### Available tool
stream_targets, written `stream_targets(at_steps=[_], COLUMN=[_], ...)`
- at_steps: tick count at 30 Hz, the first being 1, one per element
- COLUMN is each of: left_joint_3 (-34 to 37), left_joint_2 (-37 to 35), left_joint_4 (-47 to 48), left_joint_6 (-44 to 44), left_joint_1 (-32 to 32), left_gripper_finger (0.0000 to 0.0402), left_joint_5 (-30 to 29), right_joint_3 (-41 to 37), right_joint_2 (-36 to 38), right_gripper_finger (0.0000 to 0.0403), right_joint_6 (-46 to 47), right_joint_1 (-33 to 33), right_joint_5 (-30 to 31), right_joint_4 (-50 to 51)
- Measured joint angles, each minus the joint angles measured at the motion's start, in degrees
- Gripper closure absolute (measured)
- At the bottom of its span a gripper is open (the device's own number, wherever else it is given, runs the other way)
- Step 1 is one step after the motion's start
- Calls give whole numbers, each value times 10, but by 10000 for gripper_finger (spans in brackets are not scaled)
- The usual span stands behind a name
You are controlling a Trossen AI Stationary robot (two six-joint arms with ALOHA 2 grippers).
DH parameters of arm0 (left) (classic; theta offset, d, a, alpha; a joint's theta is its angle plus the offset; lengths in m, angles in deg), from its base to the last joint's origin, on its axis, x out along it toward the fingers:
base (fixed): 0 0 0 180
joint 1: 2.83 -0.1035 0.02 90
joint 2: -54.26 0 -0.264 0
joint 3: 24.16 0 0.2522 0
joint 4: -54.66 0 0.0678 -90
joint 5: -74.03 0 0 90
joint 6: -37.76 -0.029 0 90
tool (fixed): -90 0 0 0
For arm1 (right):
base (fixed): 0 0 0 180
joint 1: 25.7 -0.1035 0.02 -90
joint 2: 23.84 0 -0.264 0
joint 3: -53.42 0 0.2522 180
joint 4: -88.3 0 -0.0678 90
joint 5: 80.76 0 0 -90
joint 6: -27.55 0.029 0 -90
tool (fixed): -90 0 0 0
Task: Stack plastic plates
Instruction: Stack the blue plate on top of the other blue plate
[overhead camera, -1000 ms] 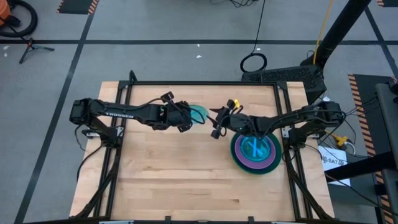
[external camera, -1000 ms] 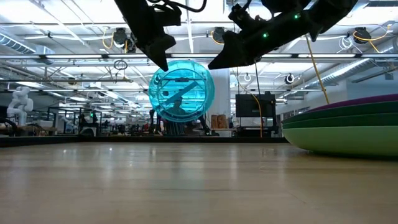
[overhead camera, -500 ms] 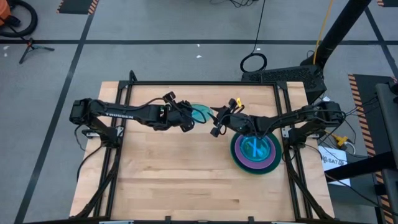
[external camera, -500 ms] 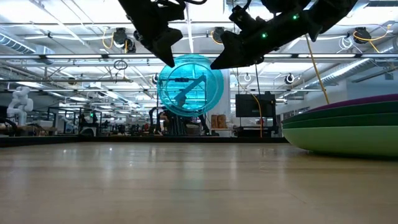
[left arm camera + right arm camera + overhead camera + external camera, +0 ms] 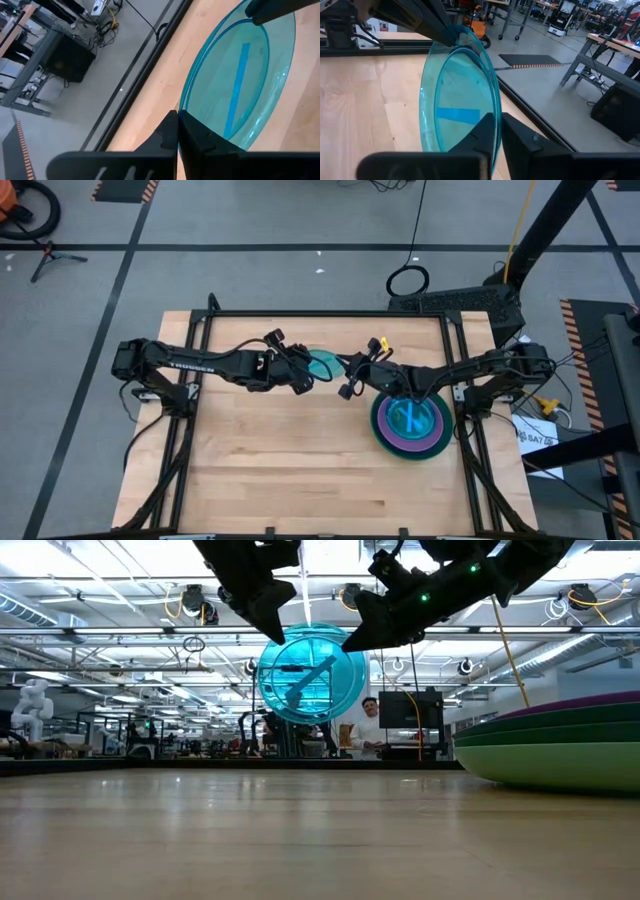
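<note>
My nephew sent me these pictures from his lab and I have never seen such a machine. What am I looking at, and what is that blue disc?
Two dark robot arms work at a wooden table. One camera looks down from above, one sits at table height, and one rides on each wrist. The left end effector and the right end effector both pinch the rim of a round, clear cyan-blue plastic plate, held on edge in the air between them. On the table's right side lies a stack of plastic plates: green ones below, purple above, another cyan one on top.
</note>
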Motion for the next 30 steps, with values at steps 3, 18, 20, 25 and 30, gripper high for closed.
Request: stream_targets(at_steps=[3,18,20,25,30], left_joint_3=[0,0,0,0,0], left_joint_2=[0,0,0,0,0], left_joint_4=[0,-11,-11,-10,-7], left_joint_6=[2,3,3,3,-1], left_joint_1=[0,1,1,1,1], left_gripper_finger=[395,331,320,288,246], left_joint_5=[0,0,0,0,0], right_joint_3=[0,0,0,0,0], right_joint_2=[0,0,0,0,0], right_gripper_finger=[392,397,397,397,397], right_joint_6=[0,4,4,4,4], right_joint_1=[0,0,0,0,0], right_joint_5=[0,-2,-2,-2,-2], right_joint_4=[0,3,4,4,4])
